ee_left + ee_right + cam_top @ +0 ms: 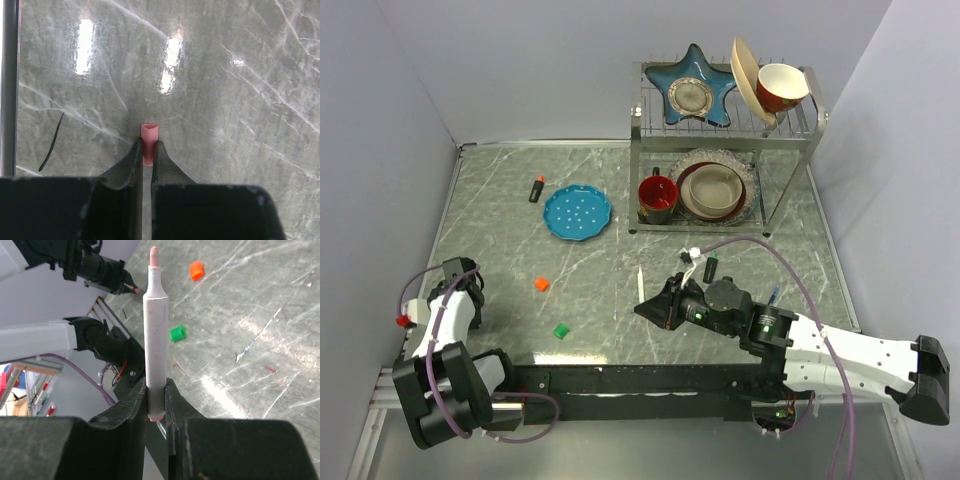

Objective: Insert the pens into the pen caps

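Over at the left edge of the grey marble table (pixel 500 250), the left gripper (pixel 147 146) sits tucked close to its base, jaws pinched tight on one small pink-red plastic cap (pixel 149 134). Mid-table, the right gripper (pixel 156 390) stretches out well above the table, clamped on one thin white pen (pixel 155 330), pink tip sticking past the fingers. Between the arms lie two loose caps, one orange cap (pixel 541 284) and one green cap (pixel 561 330). One stubby black marker (pixel 536 189) lies just beside the round blue plate (pixel 552 207).

Left gripper (pixel 147 147), right gripper (pixel 156 387): both closed.
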`<action>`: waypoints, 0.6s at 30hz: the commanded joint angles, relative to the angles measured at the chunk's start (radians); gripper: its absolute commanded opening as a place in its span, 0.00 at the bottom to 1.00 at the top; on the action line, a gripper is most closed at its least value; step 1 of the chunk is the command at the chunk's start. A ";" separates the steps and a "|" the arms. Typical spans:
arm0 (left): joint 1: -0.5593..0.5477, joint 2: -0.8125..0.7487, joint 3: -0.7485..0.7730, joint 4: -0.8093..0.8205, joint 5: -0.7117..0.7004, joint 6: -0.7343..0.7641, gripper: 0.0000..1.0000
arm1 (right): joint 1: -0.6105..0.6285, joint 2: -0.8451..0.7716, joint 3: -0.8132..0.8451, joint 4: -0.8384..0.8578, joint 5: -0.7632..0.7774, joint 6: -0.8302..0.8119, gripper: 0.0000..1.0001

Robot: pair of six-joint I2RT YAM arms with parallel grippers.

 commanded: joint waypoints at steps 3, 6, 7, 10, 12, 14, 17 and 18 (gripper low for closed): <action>0.001 0.058 -0.026 0.050 0.105 -0.025 0.01 | 0.002 -0.061 0.032 0.003 0.051 -0.008 0.00; 0.001 0.052 -0.027 0.061 0.113 -0.017 0.01 | 0.004 -0.072 0.032 -0.008 0.058 -0.011 0.00; 0.001 0.049 -0.027 0.062 0.112 -0.015 0.01 | 0.004 -0.073 0.032 -0.013 0.063 -0.013 0.00; 0.001 0.044 -0.020 0.062 0.110 0.001 0.01 | 0.004 -0.080 0.032 -0.017 0.072 -0.017 0.00; 0.001 0.044 -0.014 0.062 0.122 0.017 0.01 | 0.004 -0.078 0.032 -0.017 0.072 -0.019 0.00; -0.002 0.041 -0.006 0.076 0.157 0.047 0.01 | 0.004 -0.078 0.032 -0.013 0.077 -0.019 0.00; -0.027 0.043 0.006 0.104 0.199 0.098 0.01 | 0.004 -0.070 0.035 -0.008 0.077 -0.019 0.00; -0.035 0.049 0.025 0.097 0.196 0.106 0.01 | 0.002 -0.070 0.038 -0.007 0.078 -0.019 0.00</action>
